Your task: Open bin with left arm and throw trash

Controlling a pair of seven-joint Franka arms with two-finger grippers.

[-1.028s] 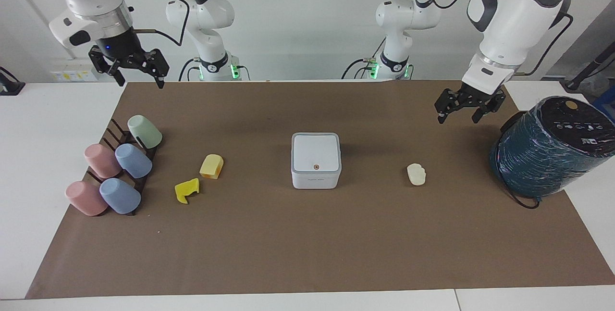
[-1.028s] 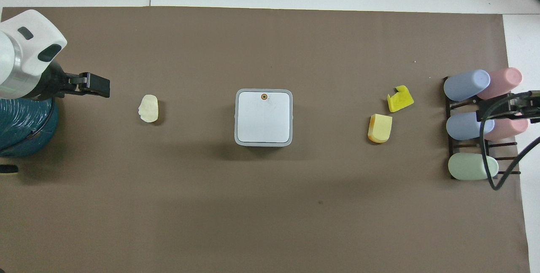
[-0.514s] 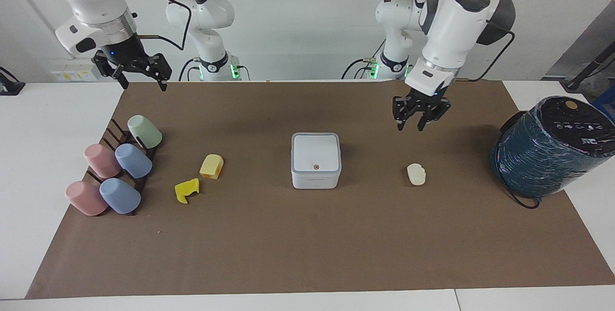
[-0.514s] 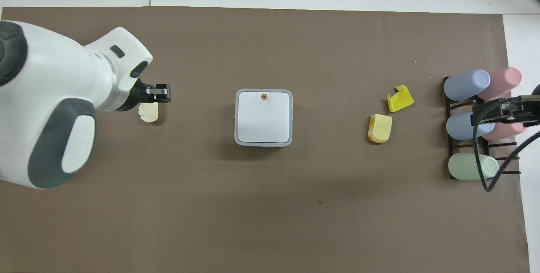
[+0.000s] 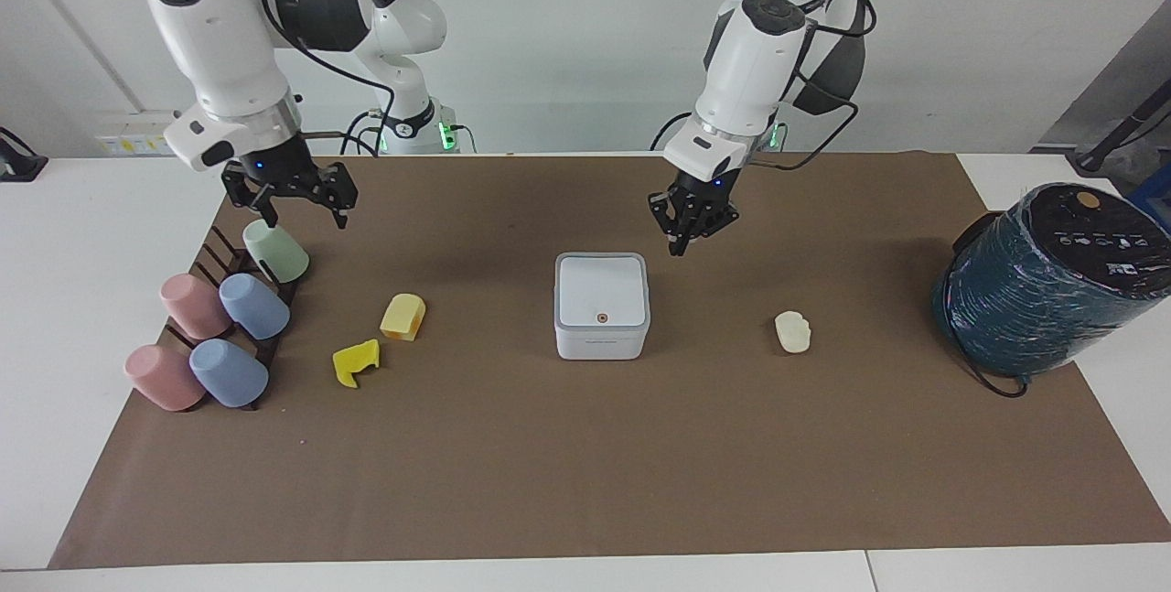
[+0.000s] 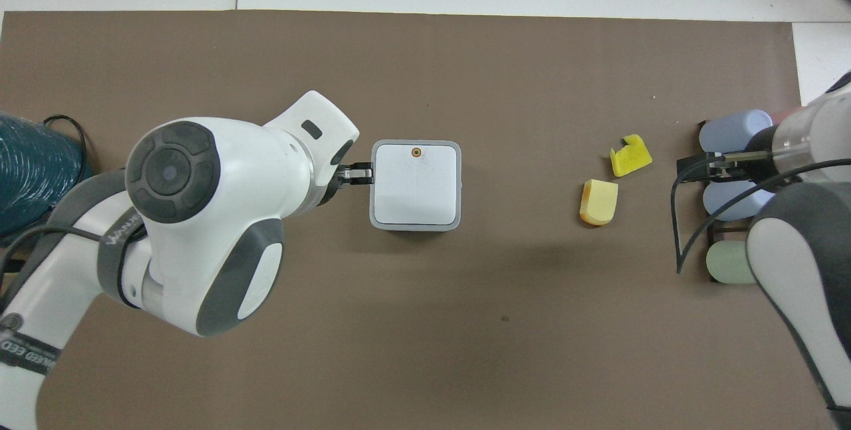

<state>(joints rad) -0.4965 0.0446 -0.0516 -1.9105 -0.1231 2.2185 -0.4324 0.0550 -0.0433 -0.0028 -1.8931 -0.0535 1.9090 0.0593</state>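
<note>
**Left gripper hangs by the bin's corner, lid shut**

Mid-table, the small white square bin (image 5: 602,304) sits closed. The left gripper (image 5: 688,235) hangs just beside it, fingers nearly together; the right gripper (image 5: 293,208), fingers apart, hangs over the cup rack. Yellow foam scraps (image 5: 402,317) lie toward the right arm's edge, the cream scrap (image 5: 792,332) toward the left arm's.
</note>
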